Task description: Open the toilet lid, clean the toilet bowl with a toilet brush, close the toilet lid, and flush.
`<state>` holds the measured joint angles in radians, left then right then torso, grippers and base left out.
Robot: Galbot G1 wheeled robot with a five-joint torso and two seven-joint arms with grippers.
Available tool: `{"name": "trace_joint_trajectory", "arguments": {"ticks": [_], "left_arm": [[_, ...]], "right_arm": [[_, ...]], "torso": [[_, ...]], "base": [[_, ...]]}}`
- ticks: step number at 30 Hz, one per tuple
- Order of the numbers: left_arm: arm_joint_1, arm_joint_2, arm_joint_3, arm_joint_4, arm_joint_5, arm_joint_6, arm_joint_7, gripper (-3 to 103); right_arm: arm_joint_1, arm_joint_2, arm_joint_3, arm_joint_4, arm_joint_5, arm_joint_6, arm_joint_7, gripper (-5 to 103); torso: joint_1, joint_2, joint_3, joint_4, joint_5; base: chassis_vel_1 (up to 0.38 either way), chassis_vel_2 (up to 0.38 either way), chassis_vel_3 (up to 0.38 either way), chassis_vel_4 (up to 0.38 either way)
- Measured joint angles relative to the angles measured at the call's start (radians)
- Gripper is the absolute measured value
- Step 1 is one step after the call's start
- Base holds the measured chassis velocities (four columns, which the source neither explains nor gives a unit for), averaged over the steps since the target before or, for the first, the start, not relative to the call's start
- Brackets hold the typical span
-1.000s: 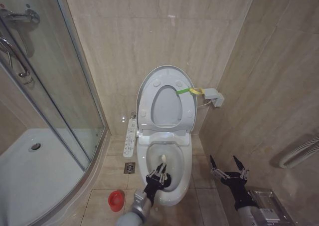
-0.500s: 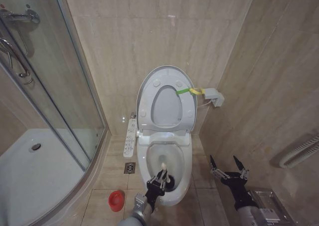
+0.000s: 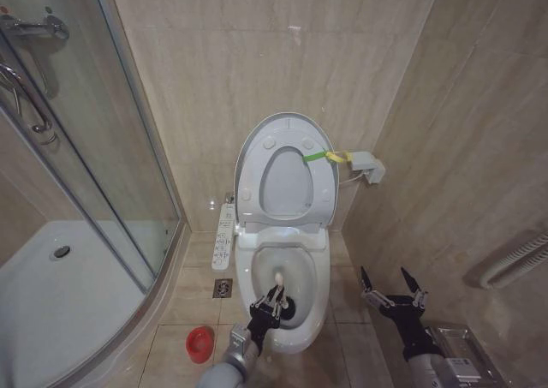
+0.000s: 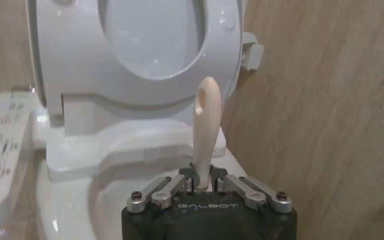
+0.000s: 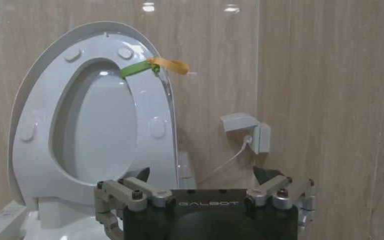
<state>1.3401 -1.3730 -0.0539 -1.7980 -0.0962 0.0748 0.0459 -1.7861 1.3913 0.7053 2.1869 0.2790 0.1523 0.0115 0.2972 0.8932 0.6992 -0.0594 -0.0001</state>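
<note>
White toilet lid (image 3: 286, 170) upright, 12 o'clock of toilet bowl (image 3: 282, 285). Left hand (image 3: 269, 307) clenched on toilet brush (image 3: 279, 287) handle inside bowl. Right hand (image 3: 391, 287) released, 3 o'clock of bowl.

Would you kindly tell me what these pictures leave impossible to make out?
- Toilet brush head: hidden below the left gripper in the left wrist view; in the head view a dark patch, too small to read.
- Toilet bowl water: the gripper covers it.
- Flush control: not identifiable.
- Right gripper: arm cut off by the frame edge.
</note>
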Motion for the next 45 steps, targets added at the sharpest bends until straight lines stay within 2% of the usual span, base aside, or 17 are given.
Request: {"name": "trace_joint_trajectory", "arguments": {"ticks": [6, 11, 21, 35, 40, 45], "left_arm": [[0.013, 0.000, -0.035, -0.031, 0.099, -0.052, 0.016, 16], [0.007, 0.005, -0.054, -0.033, 0.149, -0.081, 0.033, 16], [0.011, 0.000, -0.054, -0.066, 0.150, -0.085, 0.033, 16], [0.023, 0.022, -0.096, -0.177, 0.078, -0.092, 0.023, 16], [0.063, 0.007, -0.114, -0.225, 0.087, -0.081, 0.022, 16], [0.116, 0.002, -0.126, -0.254, 0.096, -0.094, 0.025, 16]], "right_arm": [[0.000, 0.000, 0.000, 0.000, 0.000, 0.000, 0.000, 100], [0.000, 0.000, 0.000, 0.000, 0.000, 0.000, 0.000, 100], [0.000, 0.000, 0.000, 0.000, 0.000, 0.000, 0.000, 100], [0.000, 0.000, 0.000, 0.000, 0.000, 0.000, 0.000, 100], [0.000, 0.000, 0.000, 0.000, 0.000, 0.000, 0.000, 100], [0.000, 0.000, 0.000, 0.000, 0.000, 0.000, 0.000, 100]], "torso": [[0.000, 0.000, 0.000, 0.0000, 0.0001], [0.000, 0.000, 0.000, -0.0001, 0.0000], [0.000, 0.000, 0.000, -0.0001, 0.0000], [0.000, 0.000, 0.000, -0.0001, 0.0000], [0.000, 0.000, 0.000, -0.0001, 0.0000], [0.000, 0.000, 0.000, 0.0000, 0.0000]], "base": [[0.000, 0.000, 0.000, 0.000], [0.000, 0.000, 0.000, 0.000], [0.000, 0.000, 0.000, 0.000], [0.000, 0.000, 0.000, 0.000], [0.000, 0.000, 0.000, 0.000], [0.000, 0.000, 0.000, 0.000]]}}
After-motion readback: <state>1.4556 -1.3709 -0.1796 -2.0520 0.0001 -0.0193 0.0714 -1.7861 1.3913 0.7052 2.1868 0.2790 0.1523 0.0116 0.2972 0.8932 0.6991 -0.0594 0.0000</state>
